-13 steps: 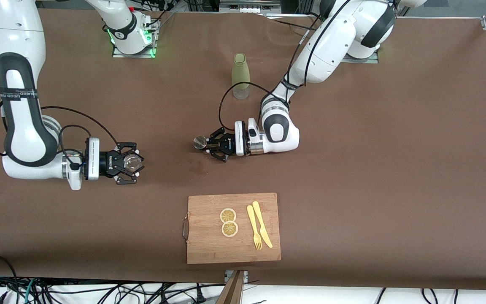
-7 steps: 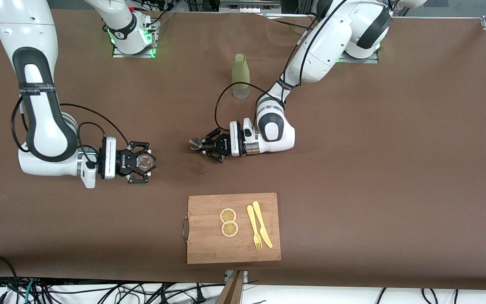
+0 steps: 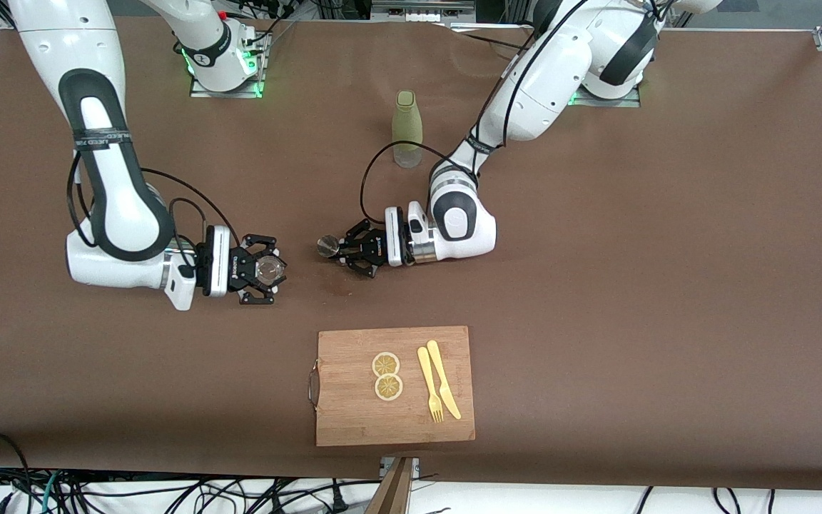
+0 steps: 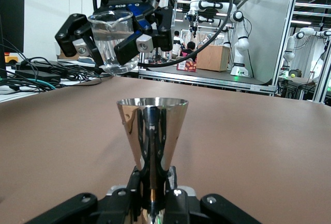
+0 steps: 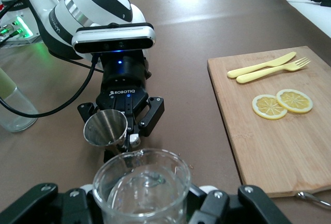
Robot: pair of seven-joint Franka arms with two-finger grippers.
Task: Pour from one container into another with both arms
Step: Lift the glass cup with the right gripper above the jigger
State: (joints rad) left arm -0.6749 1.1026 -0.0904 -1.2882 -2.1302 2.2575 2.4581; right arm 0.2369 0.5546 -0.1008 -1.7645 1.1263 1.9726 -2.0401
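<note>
My right gripper (image 3: 268, 270) is shut on the small clear glass tumbler (image 3: 269, 269), held upright over the table's middle, toward the right arm's end. The tumbler's rim (image 5: 140, 182) shows low in the right wrist view. My left gripper (image 3: 340, 248) is shut on the waist of the silvery metal jigger (image 3: 327, 246), upright, its open cone (image 4: 151, 125) facing up. The two vessels are apart, a short gap between them. In the left wrist view the tumbler (image 4: 115, 40) hangs higher than the jigger. In the right wrist view the jigger (image 5: 105, 129) stands just past the tumbler.
A tall green-sleeved bottle (image 3: 407, 128) stands farther from the front camera than the grippers. A wooden cutting board (image 3: 394, 385) lies nearer the front camera, bearing two lemon slices (image 3: 387, 375) and a yellow fork and knife (image 3: 438, 389).
My right arm has carried the tumbler toward the jigger, closing most of the gap. My left gripper has shifted the jigger slightly toward the tumbler.
</note>
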